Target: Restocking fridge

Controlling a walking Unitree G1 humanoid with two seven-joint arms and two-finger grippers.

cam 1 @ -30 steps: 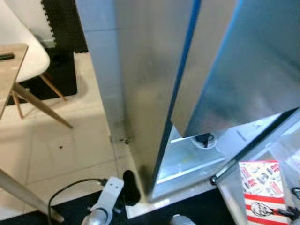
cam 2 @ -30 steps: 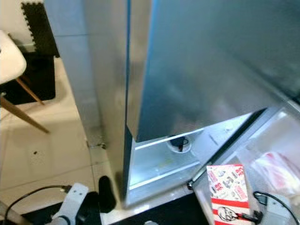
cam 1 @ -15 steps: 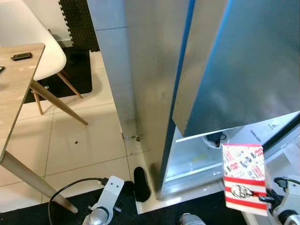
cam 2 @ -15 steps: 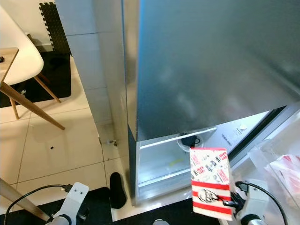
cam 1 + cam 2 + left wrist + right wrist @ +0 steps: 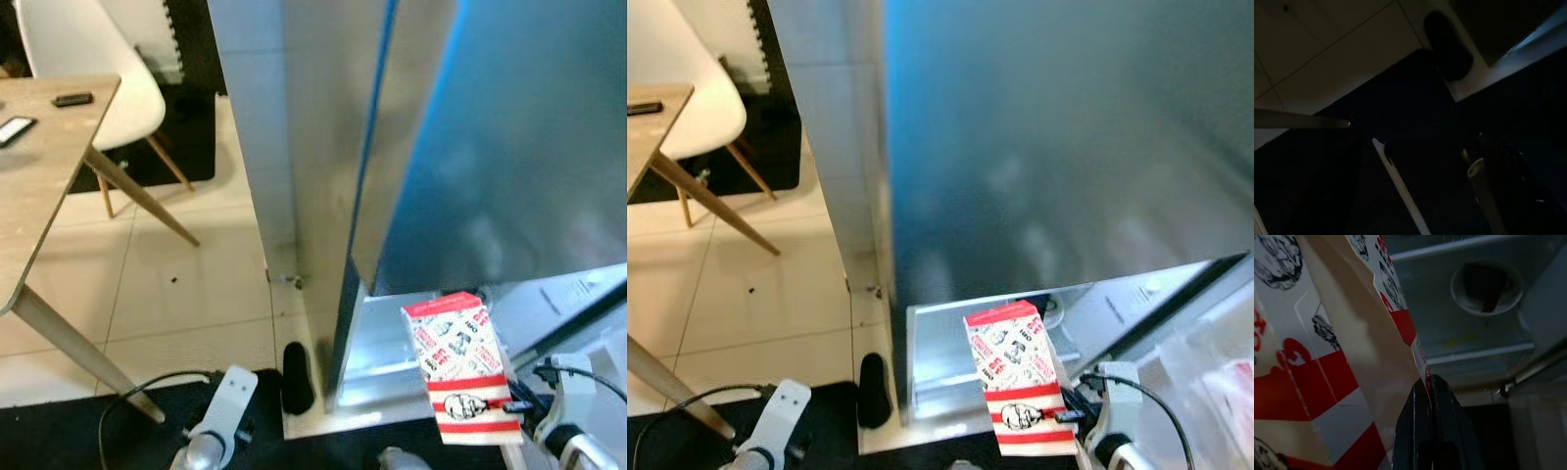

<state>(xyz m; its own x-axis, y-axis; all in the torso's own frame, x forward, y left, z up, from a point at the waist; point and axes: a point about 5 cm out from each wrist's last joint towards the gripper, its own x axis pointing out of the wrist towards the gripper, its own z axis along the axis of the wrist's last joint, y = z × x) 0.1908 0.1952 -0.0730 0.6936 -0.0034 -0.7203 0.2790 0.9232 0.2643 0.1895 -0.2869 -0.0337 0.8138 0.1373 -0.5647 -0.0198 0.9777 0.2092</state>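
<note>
A red-and-white printed paper bag [image 5: 460,370] hangs tilted in front of the open lower compartment [image 5: 387,338] of the steel fridge [image 5: 323,147]. My right gripper [image 5: 522,407] is shut on the bag's right edge. In the right wrist view its black fingers [image 5: 1432,431] pinch that edge of the bag [image 5: 1327,357], with the compartment's floor and a round white bowl beyond. The shut upper fridge door [image 5: 529,147] looms over the compartment. My left arm [image 5: 220,421] hangs idle at the lower left, over a dark mat [image 5: 1400,147].
A wooden table [image 5: 39,186] with a phone [image 5: 18,129] stands to the left, with a white chair [image 5: 88,59] behind it. A black shoe [image 5: 297,377] lies on the tiles at the fridge's corner. Plastic-wrapped goods [image 5: 1215,362] sit at the right.
The whole view has swung to the left. My right gripper has carried the bag left, and the bag now tilts in front of the lower compartment. The left arm still hangs.
</note>
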